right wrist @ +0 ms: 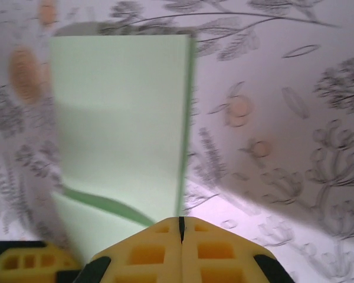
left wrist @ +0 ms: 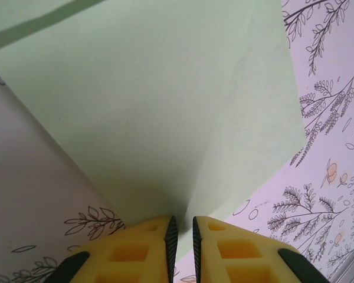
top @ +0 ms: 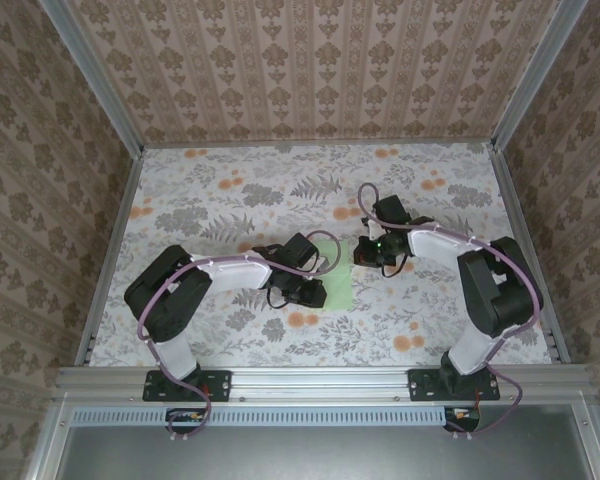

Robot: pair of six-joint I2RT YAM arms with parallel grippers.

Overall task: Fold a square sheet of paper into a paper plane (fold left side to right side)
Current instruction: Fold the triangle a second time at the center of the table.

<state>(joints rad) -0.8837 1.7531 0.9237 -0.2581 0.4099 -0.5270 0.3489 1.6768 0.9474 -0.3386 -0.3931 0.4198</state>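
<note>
The pale-green sheet of paper (top: 335, 268) lies mid-table between both arms. In the left wrist view the paper (left wrist: 165, 106) rises in a curve, and a soft crease runs down into the narrow gap of my left gripper (left wrist: 182, 227), which is part open at the paper's near part. From above, that left gripper (top: 318, 292) sits at the sheet's lower left. My right gripper (top: 365, 252) is at the right side. In its wrist view the right gripper (right wrist: 181, 221) is shut tight, its tips at the right edge of the paper (right wrist: 124, 118). Whether they pinch that edge I cannot tell.
The table is covered by a floral fern-print cloth (top: 230, 200), with patterned walls and an aluminium frame (top: 320, 378) around it. A yellow finger (right wrist: 23, 262) of the left gripper shows at the bottom left of the right wrist view, beside the lifted flap.
</note>
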